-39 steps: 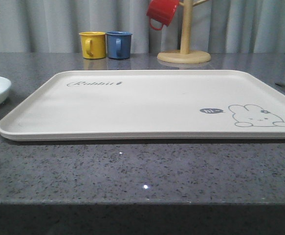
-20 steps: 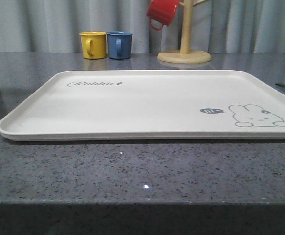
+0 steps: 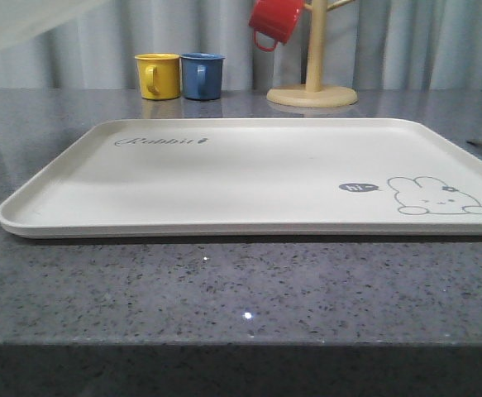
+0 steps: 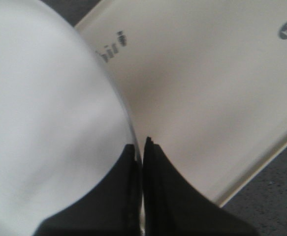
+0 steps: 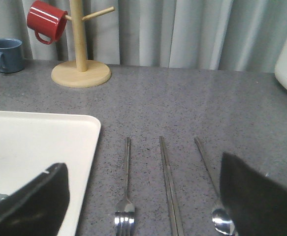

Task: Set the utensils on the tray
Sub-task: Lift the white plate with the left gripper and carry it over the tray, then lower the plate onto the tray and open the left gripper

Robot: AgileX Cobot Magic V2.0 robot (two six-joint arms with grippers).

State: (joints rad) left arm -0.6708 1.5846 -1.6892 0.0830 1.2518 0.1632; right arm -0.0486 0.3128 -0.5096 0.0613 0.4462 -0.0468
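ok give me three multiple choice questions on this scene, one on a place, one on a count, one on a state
1. Where do the fork, chopsticks and spoon lie?
A. on the tray
B. on the grey counter beside the tray
C. in the blue mug

2. How many mugs are in the front view?
A. one
B. two
C. three

3. What is the left end effector doing?
A. shut on the white plate's rim
B. open over the tray
C. holding the fork

Answers:
1 B, the right wrist view shows them on the counter, off the tray.
2 C, yellow, blue and red.
3 A, its fingers pinch the plate edge.
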